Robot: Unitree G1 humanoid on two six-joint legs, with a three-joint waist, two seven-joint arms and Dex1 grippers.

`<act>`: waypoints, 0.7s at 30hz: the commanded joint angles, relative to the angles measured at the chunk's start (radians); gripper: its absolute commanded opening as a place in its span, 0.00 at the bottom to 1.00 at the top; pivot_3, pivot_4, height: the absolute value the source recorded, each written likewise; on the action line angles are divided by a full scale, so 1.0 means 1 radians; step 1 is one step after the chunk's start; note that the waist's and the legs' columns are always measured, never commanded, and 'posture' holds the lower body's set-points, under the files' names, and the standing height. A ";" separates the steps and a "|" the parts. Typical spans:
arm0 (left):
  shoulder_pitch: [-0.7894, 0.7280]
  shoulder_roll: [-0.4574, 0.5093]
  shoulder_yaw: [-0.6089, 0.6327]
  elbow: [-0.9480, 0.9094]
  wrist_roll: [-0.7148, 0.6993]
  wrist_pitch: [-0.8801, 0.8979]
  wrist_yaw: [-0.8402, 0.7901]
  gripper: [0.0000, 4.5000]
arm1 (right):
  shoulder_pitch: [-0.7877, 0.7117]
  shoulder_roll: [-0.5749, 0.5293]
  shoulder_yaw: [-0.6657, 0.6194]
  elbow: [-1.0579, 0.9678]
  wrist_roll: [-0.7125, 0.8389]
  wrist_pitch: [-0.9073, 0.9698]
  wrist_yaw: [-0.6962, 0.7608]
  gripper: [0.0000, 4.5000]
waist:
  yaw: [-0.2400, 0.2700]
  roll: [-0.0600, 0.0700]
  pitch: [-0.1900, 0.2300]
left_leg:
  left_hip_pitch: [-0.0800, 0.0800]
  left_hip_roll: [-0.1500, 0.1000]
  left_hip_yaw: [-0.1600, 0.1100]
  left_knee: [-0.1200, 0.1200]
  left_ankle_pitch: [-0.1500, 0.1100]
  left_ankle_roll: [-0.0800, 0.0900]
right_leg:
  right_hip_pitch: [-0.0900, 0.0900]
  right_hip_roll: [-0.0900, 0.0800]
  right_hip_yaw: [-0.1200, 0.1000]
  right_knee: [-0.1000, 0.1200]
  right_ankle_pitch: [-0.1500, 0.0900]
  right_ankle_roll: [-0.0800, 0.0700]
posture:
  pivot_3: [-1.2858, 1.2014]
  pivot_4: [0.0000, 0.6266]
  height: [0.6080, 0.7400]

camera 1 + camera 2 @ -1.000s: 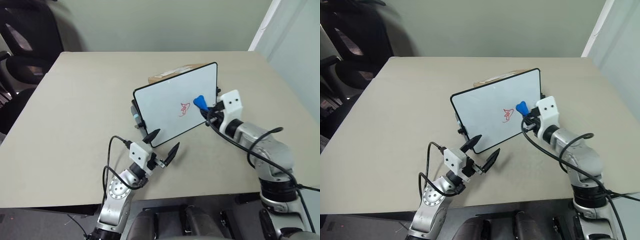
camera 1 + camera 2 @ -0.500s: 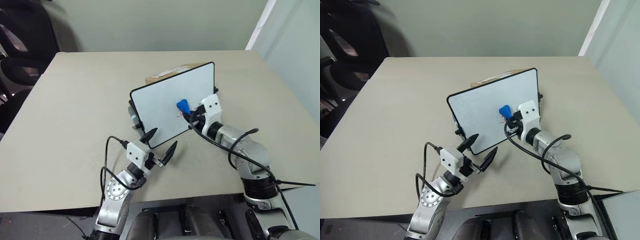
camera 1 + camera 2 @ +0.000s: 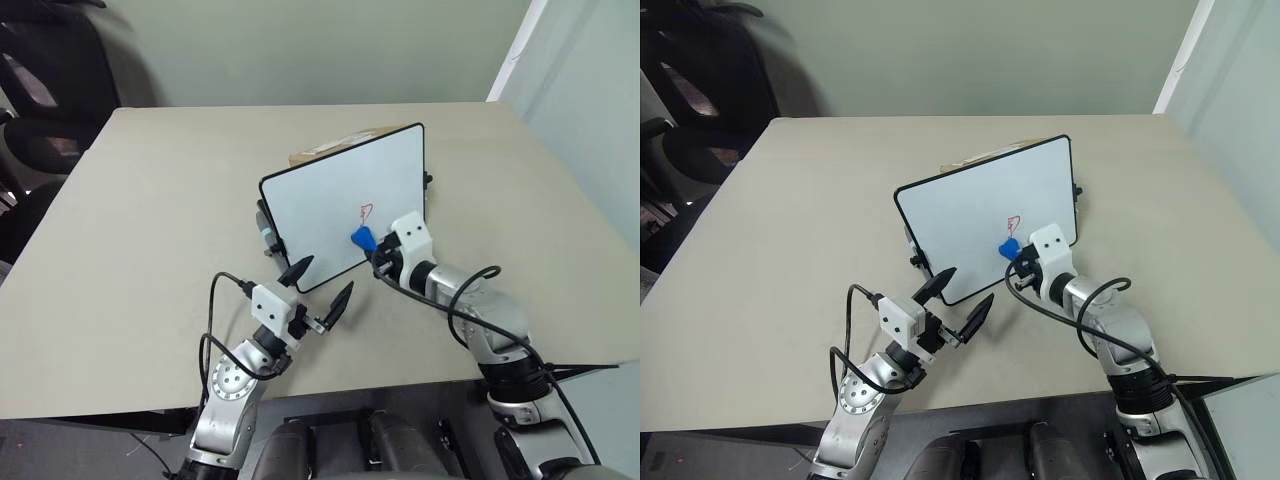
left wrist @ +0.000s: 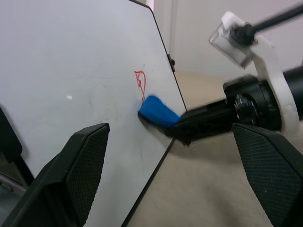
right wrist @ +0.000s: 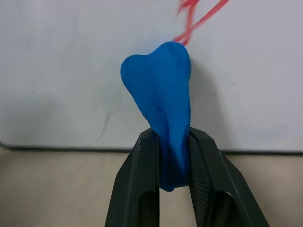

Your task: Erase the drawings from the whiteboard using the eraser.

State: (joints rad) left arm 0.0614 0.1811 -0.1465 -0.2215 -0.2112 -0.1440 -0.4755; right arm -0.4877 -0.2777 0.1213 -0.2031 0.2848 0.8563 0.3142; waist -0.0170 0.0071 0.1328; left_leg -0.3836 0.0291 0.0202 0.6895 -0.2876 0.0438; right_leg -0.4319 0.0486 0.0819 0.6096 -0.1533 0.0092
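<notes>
1. While our head views are looking down on the tabletop (image 3: 130, 200), the whiteboard (image 3: 330, 205) is leaning tilted against a cardboard box (image 3: 330, 150), with the drawings (image 3: 365, 212) near its middle.
2. Through our left wrist view, the left gripper (image 4: 170, 175) is spreading its fingers wide, holding nothing.
3. Through our right wrist view, the right gripper (image 5: 173, 156) is pinching the eraser (image 5: 161, 94) against the board, just beside the red lines.
</notes>
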 commanded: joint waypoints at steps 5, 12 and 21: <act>-0.014 0.001 0.010 -0.041 -0.019 0.001 -0.006 1.00 | -0.093 -0.008 -0.107 -0.033 0.019 -0.028 0.006 0.14 | 0.001 0.000 0.000 | 0.000 0.000 0.000 -0.002 0.000 0.000 | 0.000 0.000 0.000 0.000 -0.001 -0.003 | 0.52 0.24 1.00; -0.017 -0.002 0.012 -0.040 -0.019 -0.003 -0.007 1.00 | -0.066 0.003 -0.068 -0.017 0.011 -0.012 0.021 0.14 | 0.002 0.000 0.000 | 0.000 0.000 0.000 -0.006 0.000 0.000 | -0.001 0.000 0.000 0.000 -0.001 -0.007 | 0.52 0.24 1.00; -0.014 0.001 0.016 -0.048 -0.020 0.000 -0.005 1.00 | 0.021 -0.029 0.045 -0.021 -0.007 0.053 0.061 0.14 | -0.005 0.000 0.000 | 0.000 0.000 0.000 -0.006 -0.001 -0.001 | -0.001 0.000 0.000 0.001 -0.002 -0.005 | 0.52 0.24 1.00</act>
State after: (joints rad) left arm 0.0496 0.1812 -0.1333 -0.2217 -0.2152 -0.1423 -0.4780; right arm -0.4630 -0.3033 0.1485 -0.2089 0.2808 0.9011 0.3618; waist -0.0218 0.0070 0.1328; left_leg -0.3832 0.0292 0.0203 0.6834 -0.2882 0.0429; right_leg -0.4332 0.0486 0.0817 0.6101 -0.1559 0.0050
